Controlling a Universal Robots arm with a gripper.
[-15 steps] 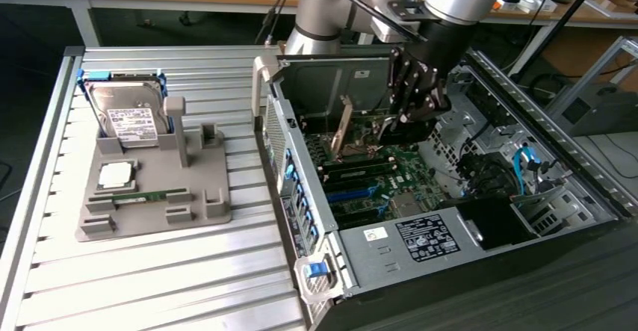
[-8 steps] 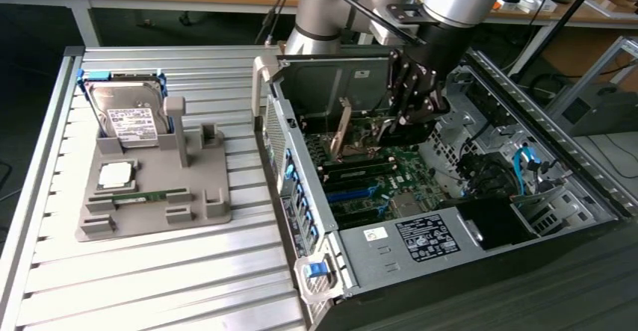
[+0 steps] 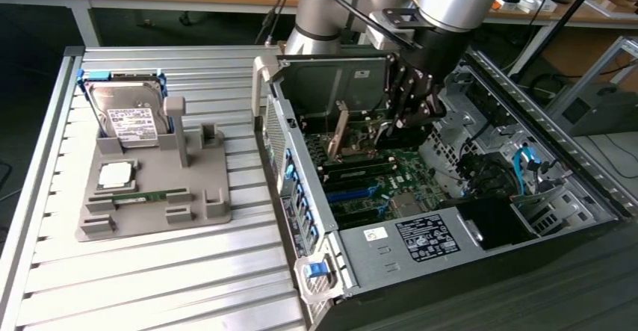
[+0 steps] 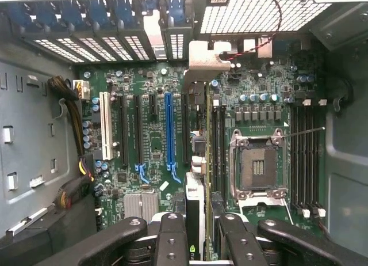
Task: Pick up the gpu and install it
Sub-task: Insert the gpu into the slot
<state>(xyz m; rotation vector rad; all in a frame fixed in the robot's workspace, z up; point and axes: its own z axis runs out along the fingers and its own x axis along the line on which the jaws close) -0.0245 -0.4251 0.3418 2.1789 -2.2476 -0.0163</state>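
The hand is reaching inside the open computer case, pinching the gpu edge-on between its fingers, with the card's metal bracket pointing away from the hand. A blue slot and a bare processor socket are flanking the card. Well apart on the counter, a hard drive is sitting in a gray holder, its label unreadable.

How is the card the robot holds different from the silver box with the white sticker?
The gpu is thin; the hard drive is thicker and silver. The gpu is inside the case, held by the gripper; the hard drive leans in the gray stand outside. Both are computer parts.
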